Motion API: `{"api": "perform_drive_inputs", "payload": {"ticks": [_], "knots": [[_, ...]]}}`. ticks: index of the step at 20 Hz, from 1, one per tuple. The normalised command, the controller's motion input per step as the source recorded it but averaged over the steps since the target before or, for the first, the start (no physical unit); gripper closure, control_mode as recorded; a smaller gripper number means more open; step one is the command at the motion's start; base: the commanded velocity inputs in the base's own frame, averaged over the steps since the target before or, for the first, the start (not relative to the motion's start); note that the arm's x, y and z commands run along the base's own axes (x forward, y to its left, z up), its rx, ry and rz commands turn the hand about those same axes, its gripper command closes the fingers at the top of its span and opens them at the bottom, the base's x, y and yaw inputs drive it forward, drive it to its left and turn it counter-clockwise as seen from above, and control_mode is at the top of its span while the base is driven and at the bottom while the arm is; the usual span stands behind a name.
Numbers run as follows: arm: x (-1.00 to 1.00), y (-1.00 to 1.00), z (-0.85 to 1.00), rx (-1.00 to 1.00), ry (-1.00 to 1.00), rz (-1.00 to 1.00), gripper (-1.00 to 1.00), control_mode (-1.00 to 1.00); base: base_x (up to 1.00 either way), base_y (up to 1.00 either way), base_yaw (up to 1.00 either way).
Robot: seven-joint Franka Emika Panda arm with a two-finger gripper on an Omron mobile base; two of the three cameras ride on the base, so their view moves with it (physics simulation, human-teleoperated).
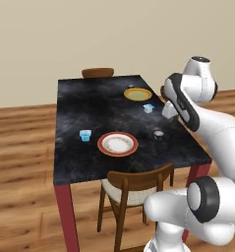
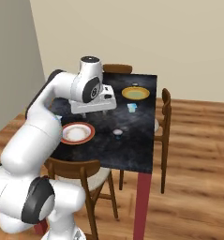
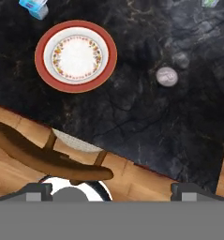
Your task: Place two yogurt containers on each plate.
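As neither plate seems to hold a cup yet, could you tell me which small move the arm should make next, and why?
Probably lower the open gripper toward the round pale-topped yogurt cup. It stands alone on the black table, closest to the hand, beside the empty red-rimmed plate that could take it.

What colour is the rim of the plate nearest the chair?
Red-brown, around a white centre with a small floral ring; the plate shows best in the hand view.
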Motion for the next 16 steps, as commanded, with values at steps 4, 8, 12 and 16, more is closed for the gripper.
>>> {"api": "perform_drive_inputs", "payload": {"ticks": [4, 8, 12, 16], "knots": [[0.53, -0.09, -0.33, -0.09, 0.07, 0.03, -1.00, -1.00, 0.00, 0.00, 0.00], [0.65, -0.01, -0.33, -0.07, 0.07, 0.00, -1.00, -1.00, 0.00, 0.00, 0.00], [0.58, -0.03, -0.32, 0.00, 0.03, 0.00, -1.00, -1.00, 0.00, 0.00, 0.00], [0.48, 0.00, -0.37, 0.00, 0.03, -0.10, -1.00, -1.00, 0.00, 0.00, 0.00]]}}
